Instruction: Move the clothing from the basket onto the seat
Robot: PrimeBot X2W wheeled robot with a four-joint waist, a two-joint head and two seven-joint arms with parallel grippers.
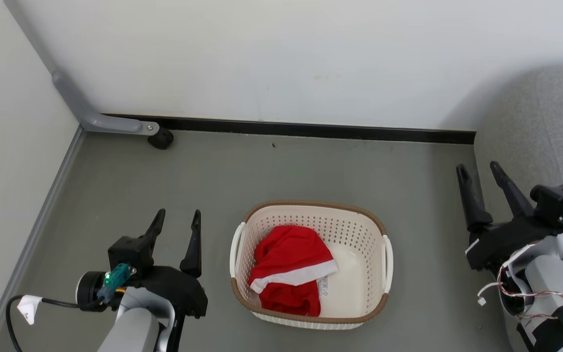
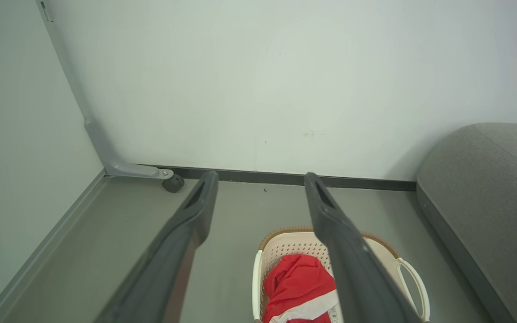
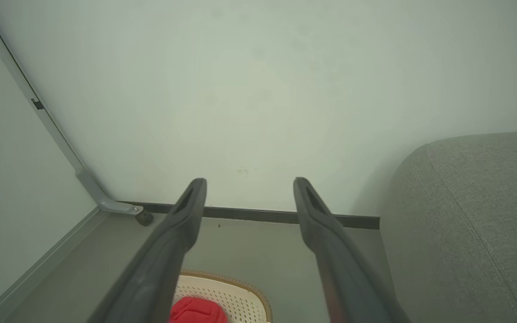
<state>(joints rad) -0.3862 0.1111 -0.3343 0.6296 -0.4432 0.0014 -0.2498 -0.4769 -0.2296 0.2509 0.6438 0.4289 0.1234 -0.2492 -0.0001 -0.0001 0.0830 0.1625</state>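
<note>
In the head view you have a smooth, dull grey floor (image 1: 213, 171) meeting a plain white wall (image 1: 286, 58) along a black skirting strip (image 1: 311, 129). A second pale wall closes the corner on the left. A grey metal leg with a small black caster (image 1: 162, 139) sits in that corner.

The cream-white perforated plastic basket with the brown woven-look rim (image 1: 311, 203) stands on the floor between your arms. The red clothing with a white band (image 1: 289, 266) lies crumpled in its left half.

Your left gripper (image 1: 179, 215) hangs just left of the basket, fingers spread and empty. Your right gripper (image 1: 478, 168) is also spread and empty, by the edge of the light-grey fabric seat (image 1: 545, 122).

The left wrist view shows the basket and clothing low, partly behind one finger.

The right wrist view shows the seat's rounded side at the right, apart from the basket rim.
</note>
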